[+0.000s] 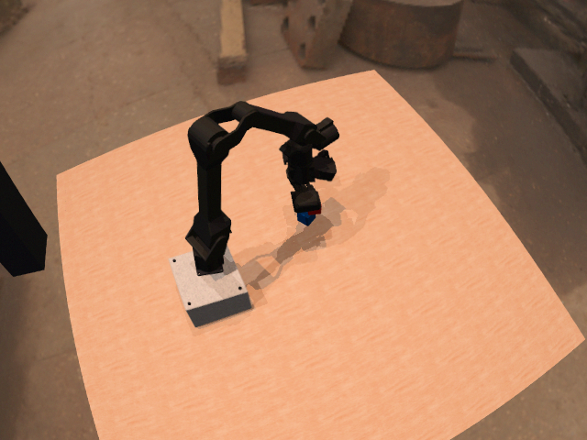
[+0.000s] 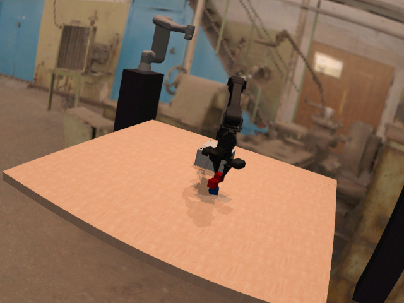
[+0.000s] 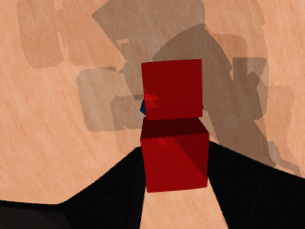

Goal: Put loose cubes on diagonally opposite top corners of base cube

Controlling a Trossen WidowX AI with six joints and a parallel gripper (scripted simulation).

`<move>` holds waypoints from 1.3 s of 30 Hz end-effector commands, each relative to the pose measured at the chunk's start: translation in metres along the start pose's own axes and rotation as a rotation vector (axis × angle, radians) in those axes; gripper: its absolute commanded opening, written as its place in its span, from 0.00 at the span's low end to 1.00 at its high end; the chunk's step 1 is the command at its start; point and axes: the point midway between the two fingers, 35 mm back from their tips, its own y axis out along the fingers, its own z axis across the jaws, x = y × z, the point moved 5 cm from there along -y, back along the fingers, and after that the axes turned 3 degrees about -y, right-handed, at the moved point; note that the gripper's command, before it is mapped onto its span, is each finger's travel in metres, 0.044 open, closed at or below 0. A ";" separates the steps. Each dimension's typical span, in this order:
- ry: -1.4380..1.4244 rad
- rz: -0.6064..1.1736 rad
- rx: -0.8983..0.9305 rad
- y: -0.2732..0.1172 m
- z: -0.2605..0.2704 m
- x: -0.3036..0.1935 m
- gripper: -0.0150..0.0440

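My claw (image 1: 306,208) (image 2: 219,172) (image 3: 173,152) grips one red cube (image 2: 218,176) (image 3: 175,163), ready for the free corner; the other red cube (image 2: 213,183) (image 3: 172,89) caps the blue base cube (image 1: 305,218) (image 2: 213,190) (image 3: 143,108), presumably offset to leave room.

So the top cam looks steeply down on the desk (image 1: 379,307) (image 2: 163,211) (image 3: 38,157) from high up, the exterior one peers across it from farther out, facing the arm (image 1: 209,189) (image 2: 233,107), and the wrist cam stares down past the fingers super close.
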 end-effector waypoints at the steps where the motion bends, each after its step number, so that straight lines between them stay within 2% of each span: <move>1: -0.006 0.013 -0.012 0.013 -0.002 -0.003 0.43; 39: -0.009 0.011 -0.013 0.021 -0.002 -0.004 0.43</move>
